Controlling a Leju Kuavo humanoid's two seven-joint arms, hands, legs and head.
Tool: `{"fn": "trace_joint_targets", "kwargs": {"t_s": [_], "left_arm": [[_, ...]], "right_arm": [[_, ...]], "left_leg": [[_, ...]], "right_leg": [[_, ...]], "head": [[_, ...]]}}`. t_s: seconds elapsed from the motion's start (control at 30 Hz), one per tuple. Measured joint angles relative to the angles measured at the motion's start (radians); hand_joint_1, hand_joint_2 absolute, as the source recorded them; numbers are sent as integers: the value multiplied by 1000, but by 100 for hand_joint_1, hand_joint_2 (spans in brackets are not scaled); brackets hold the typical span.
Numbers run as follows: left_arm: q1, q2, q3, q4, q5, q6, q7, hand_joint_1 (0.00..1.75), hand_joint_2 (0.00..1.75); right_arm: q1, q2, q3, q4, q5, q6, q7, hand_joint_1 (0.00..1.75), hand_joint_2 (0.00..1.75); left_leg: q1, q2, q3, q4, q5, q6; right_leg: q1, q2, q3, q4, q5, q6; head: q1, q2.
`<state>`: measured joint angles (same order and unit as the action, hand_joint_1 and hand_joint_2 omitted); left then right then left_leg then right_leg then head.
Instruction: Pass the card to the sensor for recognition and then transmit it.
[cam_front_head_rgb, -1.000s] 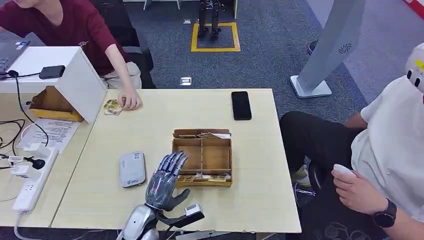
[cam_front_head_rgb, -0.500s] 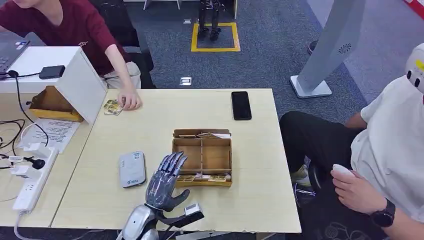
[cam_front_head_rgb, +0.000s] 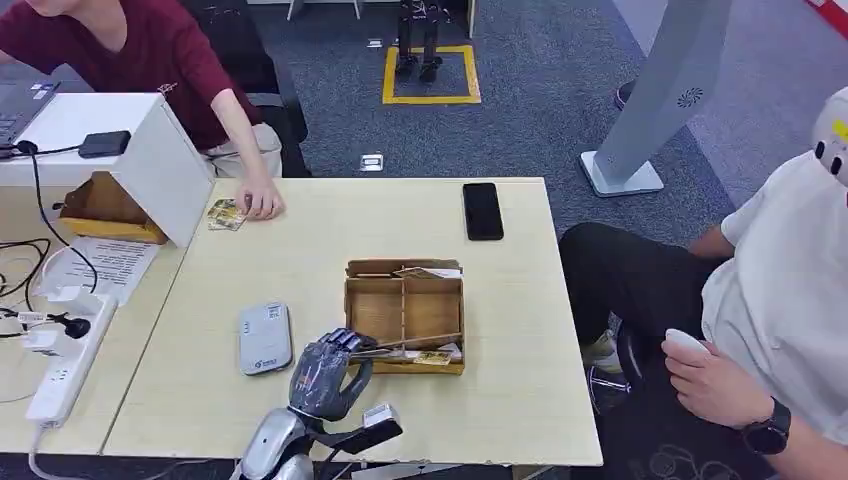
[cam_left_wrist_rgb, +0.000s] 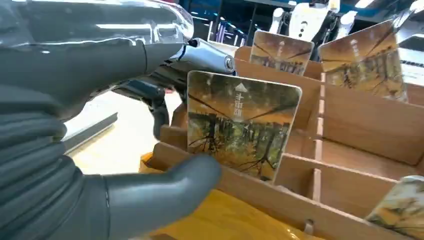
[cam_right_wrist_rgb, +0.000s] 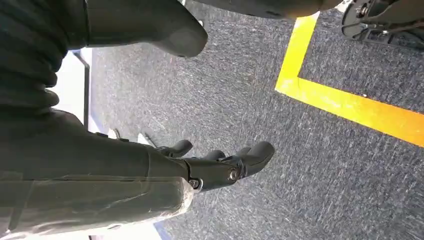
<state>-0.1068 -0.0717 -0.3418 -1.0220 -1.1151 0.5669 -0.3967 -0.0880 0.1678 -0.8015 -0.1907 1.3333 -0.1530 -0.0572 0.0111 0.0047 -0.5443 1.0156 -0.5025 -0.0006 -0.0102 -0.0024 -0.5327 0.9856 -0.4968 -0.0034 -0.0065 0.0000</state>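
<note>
The left hand (cam_front_head_rgb: 325, 372) had its fingers (cam_left_wrist_rgb: 150, 95) and thumb curled onto one card (cam_left_wrist_rgb: 242, 122) at the near left corner of the wooden box (cam_front_head_rgb: 404, 313). In the head view that card (cam_front_head_rgb: 405, 345) stood nearly upright, its long axis running across the box toward the robot's right, away from the hand. The left wrist view showed three more cards standing in the box's compartments. One grey sensor (cam_front_head_rgb: 265, 338) lay just left of the hand on the table (cam_front_head_rgb: 320, 250). The right hand (cam_right_wrist_rgb: 220, 162) hung over carpet, fingers loosely apart, holding nothing. One black phone (cam_front_head_rgb: 482, 210) lay at the far edge.
</note>
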Motion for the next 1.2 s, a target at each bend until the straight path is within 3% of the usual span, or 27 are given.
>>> {"fn": "trace_joint_targets", "kwargs": {"t_s": [1.2], "left_arm": [[-10,5,-11,0,0,0,0,175,175]], "right_arm": [[0,0,-1,0,5,0,3,0,175]], "left_leg": [[0,0,1,0,0,0]], "right_leg": [[0,0,1,0,0,0]], "head": [[0,0]]}}
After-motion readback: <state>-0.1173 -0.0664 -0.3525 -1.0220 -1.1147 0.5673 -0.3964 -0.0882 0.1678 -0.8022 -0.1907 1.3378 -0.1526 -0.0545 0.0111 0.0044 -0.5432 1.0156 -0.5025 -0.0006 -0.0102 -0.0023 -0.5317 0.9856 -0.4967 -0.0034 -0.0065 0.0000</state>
